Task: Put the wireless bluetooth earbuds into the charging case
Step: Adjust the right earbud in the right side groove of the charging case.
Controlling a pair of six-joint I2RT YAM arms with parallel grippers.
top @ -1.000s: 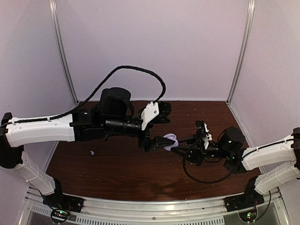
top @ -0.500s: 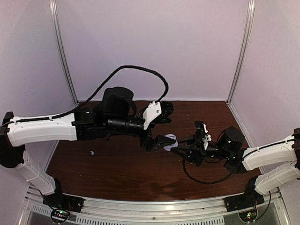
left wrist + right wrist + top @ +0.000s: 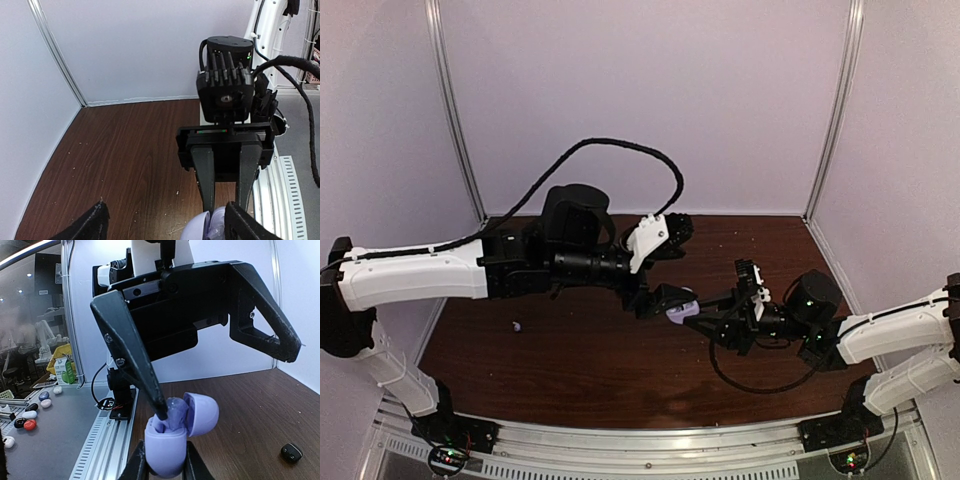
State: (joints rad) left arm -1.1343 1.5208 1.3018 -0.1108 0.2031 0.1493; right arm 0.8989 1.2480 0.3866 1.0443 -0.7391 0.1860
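Note:
My right gripper is shut on the base of the pale lavender charging case and holds it upright above the table, with its lid swung open. A pale lavender piece sits in the open case; I cannot tell whether it is an earbud. My left gripper is open wide, and one of its fingertips presses into the case's opening. The top view shows the case between both grippers. A tiny pale earbud lies alone on the table at the left.
A small black oval object lies on the brown table beyond the case. White walls close the back and both sides. The left arm's black cable loops above the table.
My left gripper has moved right towards the case, and its finger now reaches into the opening. The right gripper and the case have stayed in place.

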